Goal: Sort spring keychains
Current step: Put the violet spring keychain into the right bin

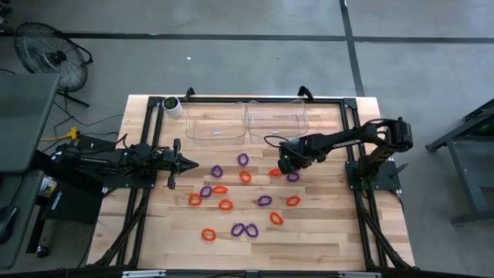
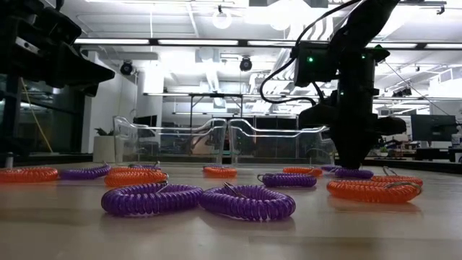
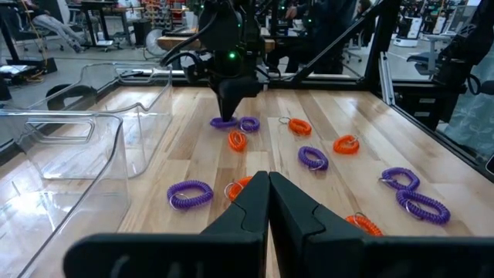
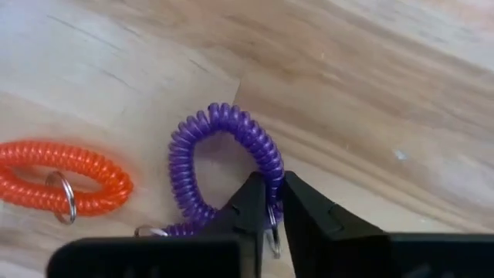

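Two purple coils [image 2: 198,200] lie closest to the low camera on the wooden surface [image 1: 324,232], side by side and just touching. Behind them more keychains, orange [image 1: 225,205] and purple [image 1: 264,201], are scattered across the middle of the surface, none inside the two clear bins [image 1: 247,122] that stand side by side at the far edge.

The right hand [image 4: 272,202] is down on the surface near the right bin, beside an orange coil [image 4: 58,179]. Its fingers are pinched nearly together on the wire of a purple keychain [image 4: 224,154], whose loop lies flat on the wood with a metal ring at the fingertips.

The left hand [image 3: 268,202] hovers over the left part of the surface, fingers pressed fully together and holding nothing, pointing toward the scattered coils.
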Available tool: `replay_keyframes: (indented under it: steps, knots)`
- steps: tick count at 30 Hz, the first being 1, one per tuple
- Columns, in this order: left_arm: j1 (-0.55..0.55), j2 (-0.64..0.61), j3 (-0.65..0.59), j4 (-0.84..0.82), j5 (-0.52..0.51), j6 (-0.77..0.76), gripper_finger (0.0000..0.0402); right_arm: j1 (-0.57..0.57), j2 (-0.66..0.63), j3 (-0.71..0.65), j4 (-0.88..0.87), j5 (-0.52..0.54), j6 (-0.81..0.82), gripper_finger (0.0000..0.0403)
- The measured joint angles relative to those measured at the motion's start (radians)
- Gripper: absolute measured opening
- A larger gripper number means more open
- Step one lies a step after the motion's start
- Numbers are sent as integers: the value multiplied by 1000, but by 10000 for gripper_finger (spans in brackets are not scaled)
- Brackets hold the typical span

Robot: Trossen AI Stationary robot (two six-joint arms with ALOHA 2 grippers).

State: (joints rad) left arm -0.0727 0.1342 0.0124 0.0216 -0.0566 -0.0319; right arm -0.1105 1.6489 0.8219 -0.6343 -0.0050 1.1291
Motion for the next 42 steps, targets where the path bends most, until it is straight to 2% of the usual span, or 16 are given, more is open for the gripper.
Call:
replay_keyframes:
  steps: [6, 12, 16, 27, 36, 42]
  knots:
    - [0, 0, 0, 0, 0, 0, 3, 15, -1, 0, 4, -45, -1, 6]
    - [0, 0, 0, 0, 0, 0, 3, 28, -18, 19, -6, -120, 1, 3]
    - [0, 0, 0, 0, 0, 0, 3, 35, -57, 48, -6, -127, 1, 2]
    - [0, 0, 0, 0, 0, 0, 3, 43, -136, 176, -92, -48, -14, 1]
    - [0, 0, 0, 0, 0, 0, 3, -15, -140, 427, -251, 127, -186, 1]
    - [0, 0, 0, 0, 0, 0, 3, -109, -131, 499, -267, 183, -311, 2]
